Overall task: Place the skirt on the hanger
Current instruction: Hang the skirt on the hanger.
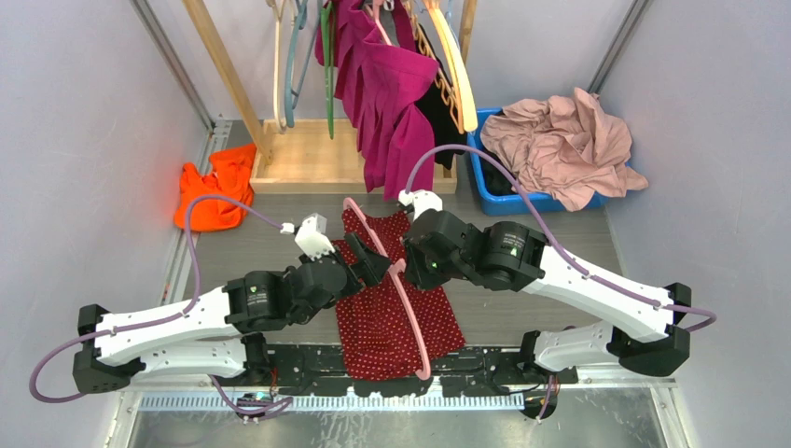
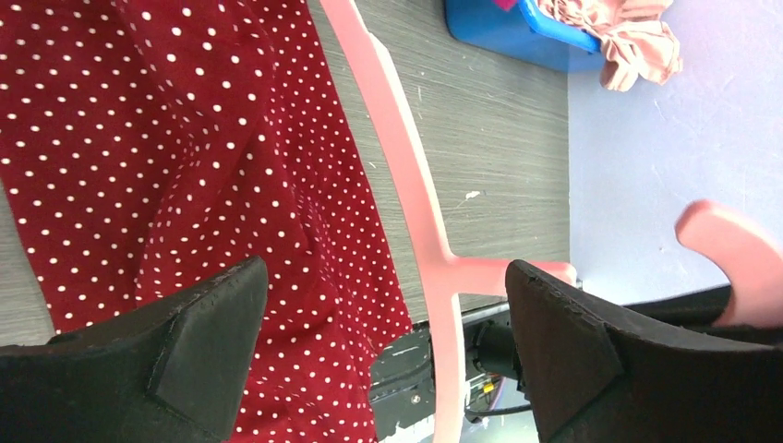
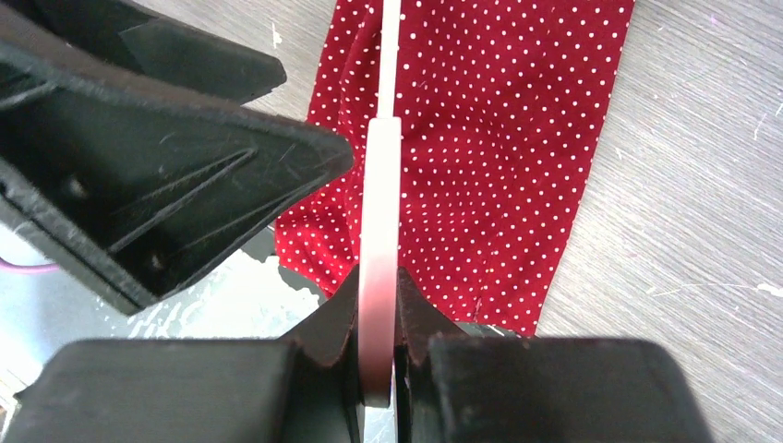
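So the skirt is dark red with tiny white dots all over. It's laid out lengthwise on the grey worktop right between my two arms, a bit rumpled down the middle, and the wide end reaches the near edge. The hanger is the skinny pink plastic one, running along the skirt from the far end to the near end. My right pincer is clamped on it, and in that wrist view I only see it edge-on as a thin pale strip. My left pincer is spread wide with nothing in it, hovering over the dotted fabric next to the hanger's arm. The narrow far end of the skirt shows beyond both pincers from above, and the hanger is just over it, not inside the fabric. In the left wrist view the hook is partly cut off behind my finger, and the skirt runs off the frame.
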Motion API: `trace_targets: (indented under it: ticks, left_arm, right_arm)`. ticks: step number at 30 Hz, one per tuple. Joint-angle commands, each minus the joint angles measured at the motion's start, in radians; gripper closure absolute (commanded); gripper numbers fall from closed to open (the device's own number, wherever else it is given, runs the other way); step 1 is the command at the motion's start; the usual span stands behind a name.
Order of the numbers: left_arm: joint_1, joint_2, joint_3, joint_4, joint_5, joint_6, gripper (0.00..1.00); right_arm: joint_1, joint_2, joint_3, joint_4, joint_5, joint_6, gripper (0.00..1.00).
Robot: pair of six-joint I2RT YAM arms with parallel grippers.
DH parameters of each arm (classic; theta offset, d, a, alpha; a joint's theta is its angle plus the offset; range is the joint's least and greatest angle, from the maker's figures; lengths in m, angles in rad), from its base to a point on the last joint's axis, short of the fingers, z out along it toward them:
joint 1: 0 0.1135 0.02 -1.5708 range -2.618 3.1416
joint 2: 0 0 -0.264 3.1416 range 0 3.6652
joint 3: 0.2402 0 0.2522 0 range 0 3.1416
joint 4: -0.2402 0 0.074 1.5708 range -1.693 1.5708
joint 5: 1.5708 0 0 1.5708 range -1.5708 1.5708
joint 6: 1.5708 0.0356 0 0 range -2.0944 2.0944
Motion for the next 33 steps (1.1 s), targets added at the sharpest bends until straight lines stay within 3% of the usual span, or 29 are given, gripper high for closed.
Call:
trace_targets:
  ticks: [1, 16, 29, 33]
  left_arm:
    - [0.003, 0.001, 0.058, -0.083, -0.079, -0.104, 0.00]
    - [0.037, 0.004, 0.021, -0.068, -0.145, -0.198, 0.01]
    - [0.050, -0.071, -0.022, 0.008, -0.162, -0.208, 0.42]
    - [0.050, -0.088, -0.023, 0.017, -0.161, -0.207, 0.50]
  right_arm:
    - [0.040, 0.002, 0.083, 0.030, 0.053, 0.001, 0.99]
    - [0.180, 0.067, 0.216, -0.005, 0.137, 0.003, 0.99]
    - [0.230, 0.119, 0.325, -0.033, 0.162, -0.014, 0.99]
    - [0.230, 0.132, 0.334, -0.028, 0.164, -0.018, 0.99]
